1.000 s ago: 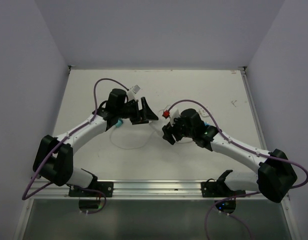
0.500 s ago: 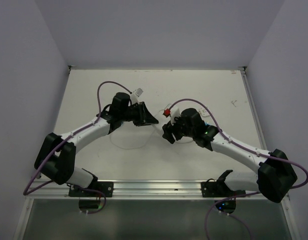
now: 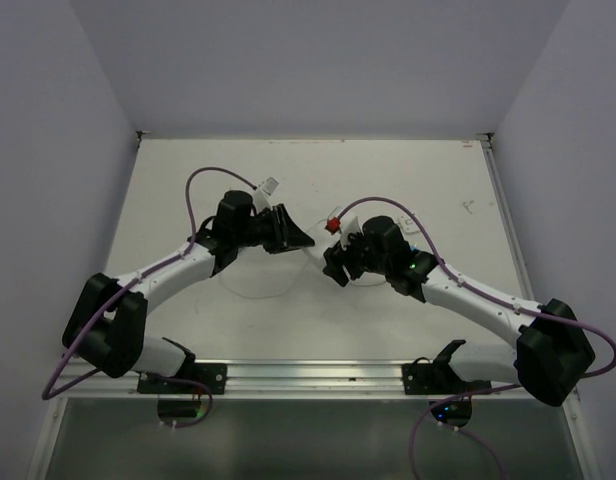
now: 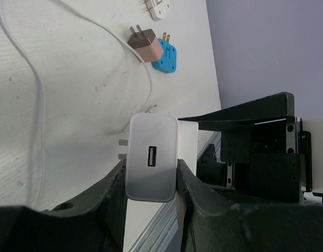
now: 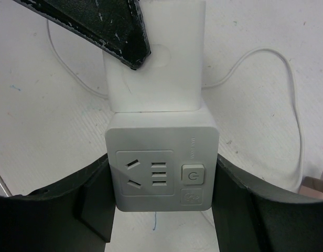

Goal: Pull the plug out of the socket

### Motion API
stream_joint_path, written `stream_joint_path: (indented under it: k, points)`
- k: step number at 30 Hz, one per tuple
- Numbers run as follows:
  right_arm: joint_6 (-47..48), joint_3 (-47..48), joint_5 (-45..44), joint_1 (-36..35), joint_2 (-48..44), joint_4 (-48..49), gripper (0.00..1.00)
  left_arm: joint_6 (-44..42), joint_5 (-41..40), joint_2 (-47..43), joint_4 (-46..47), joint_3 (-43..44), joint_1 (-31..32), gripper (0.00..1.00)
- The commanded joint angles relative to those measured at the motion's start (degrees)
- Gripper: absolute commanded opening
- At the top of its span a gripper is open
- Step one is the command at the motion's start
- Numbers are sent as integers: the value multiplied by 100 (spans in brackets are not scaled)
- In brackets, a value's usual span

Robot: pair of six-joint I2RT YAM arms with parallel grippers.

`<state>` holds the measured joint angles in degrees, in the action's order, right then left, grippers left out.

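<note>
The white socket cube (image 5: 161, 170) has a power button and sits squeezed between my right gripper (image 5: 161, 178) fingers, well above the table. A white USB plug (image 5: 169, 68) is still seated in its far face. My left gripper (image 4: 151, 176) is shut on that plug (image 4: 151, 163), one finger on each side, and its USB port faces the left wrist camera. One left finger (image 5: 106, 31) shows black across the plug's corner. In the top view the left gripper (image 3: 306, 237) and the right gripper (image 3: 332, 266) meet nose to nose mid-table, hiding plug and socket.
A brown plug (image 4: 144, 43), a blue adapter (image 4: 165, 55) and a white plug (image 4: 157, 7) lie on the table by the right gripper. A thin white cable (image 4: 38, 89) loops across the table. A small red item (image 3: 334, 224) is attached to the right gripper. A metal rail (image 3: 308, 375) runs along the near edge.
The left arm stayed by the socket and its open jaws closed on the plug. The right arm held still with the socket.
</note>
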<state>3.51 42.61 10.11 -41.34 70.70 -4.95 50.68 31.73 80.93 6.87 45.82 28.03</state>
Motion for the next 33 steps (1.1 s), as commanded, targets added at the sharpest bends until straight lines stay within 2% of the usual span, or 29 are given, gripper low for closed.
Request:
stream_joint_path:
  k: [1, 10, 20, 25, 33]
  points:
    - [150, 2, 9, -5, -197, 30, 0, 74, -324, -314, 657, 58, -254, 0]
    - [212, -183, 53, -14, -135, -173, 0, -216, -263, -534, 447, 427, -913, 0]
    - [247, -139, -18, -32, 128, -296, 0, -673, -500, -692, -256, 1366, -1739, 0]
    - [186, -130, -167, -58, 208, -340, 0, -647, -991, -867, -634, 1491, -1950, 0]
    - [10, -174, -246, -76, 269, -323, 0, -251, -2133, -1500, -476, 1166, -2197, 0]
